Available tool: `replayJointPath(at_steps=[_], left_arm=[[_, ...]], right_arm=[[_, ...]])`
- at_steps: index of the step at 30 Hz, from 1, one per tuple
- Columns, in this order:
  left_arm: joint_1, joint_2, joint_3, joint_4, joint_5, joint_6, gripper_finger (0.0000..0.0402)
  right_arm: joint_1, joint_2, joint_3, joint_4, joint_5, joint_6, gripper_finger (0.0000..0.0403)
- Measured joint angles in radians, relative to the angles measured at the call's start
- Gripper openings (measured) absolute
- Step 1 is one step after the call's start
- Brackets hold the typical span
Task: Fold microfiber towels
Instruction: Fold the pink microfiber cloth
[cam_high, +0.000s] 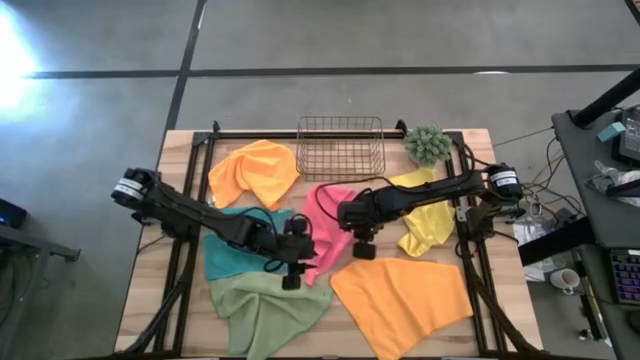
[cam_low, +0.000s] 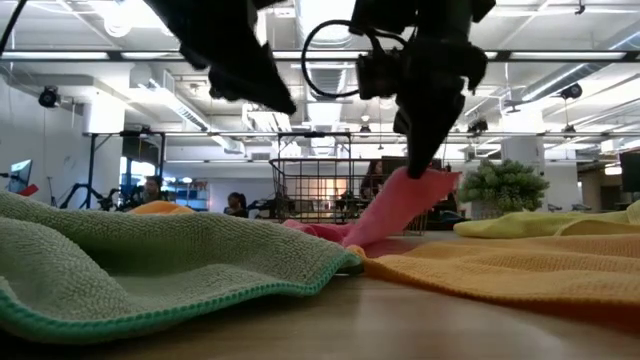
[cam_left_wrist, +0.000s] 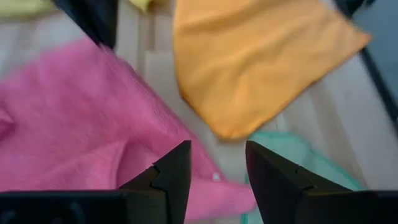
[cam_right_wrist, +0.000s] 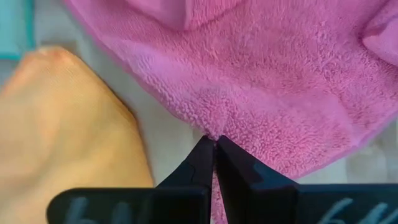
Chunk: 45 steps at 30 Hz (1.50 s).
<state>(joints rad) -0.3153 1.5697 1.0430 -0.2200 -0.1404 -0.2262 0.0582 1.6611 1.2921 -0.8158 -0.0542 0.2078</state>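
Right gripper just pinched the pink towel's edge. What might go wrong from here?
The right gripper is shut on only a thin bit of the pink towel at its edge; that may slip out under a pull.

The pink towel lies against the orange towel and sage green towel, so dragging might shift them.

The left gripper, open, hovers close by; the arms could crowd.

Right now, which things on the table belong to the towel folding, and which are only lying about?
Belongs to the job:
pink towel, pinched by the right pincer
two orange towels
teal towel
green towel
yellow towel

Lying about:
wire basket
small plant
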Motion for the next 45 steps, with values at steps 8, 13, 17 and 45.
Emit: replayJointPath(at_steps=[8, 13, 17, 45], left_arm=[[0.001, 0.104, 0.004, 0.072, 0.020, -0.002, 0.0137], [0.000, 0.170, 0.014, 0.108, 0.039, -0.002, 0.0137], [0.000, 0.216, 0.021, 0.108, 0.058, -0.002, 0.0137], [0.000, 0.261, 0.024, -0.111, 0.057, -0.135, 0.0137]], right_arm=[[0.000, 0.000, 0.030, 0.001, 0.003, 0.073, 0.0009], [0.000, -0.001, 0.030, 0.000, 0.003, 0.074, 0.0008], [0.000, -0.001, 0.029, -0.001, 0.003, 0.074, 0.0008], [0.001, -0.002, 0.028, -0.088, 0.002, 0.074, 0.0008]])
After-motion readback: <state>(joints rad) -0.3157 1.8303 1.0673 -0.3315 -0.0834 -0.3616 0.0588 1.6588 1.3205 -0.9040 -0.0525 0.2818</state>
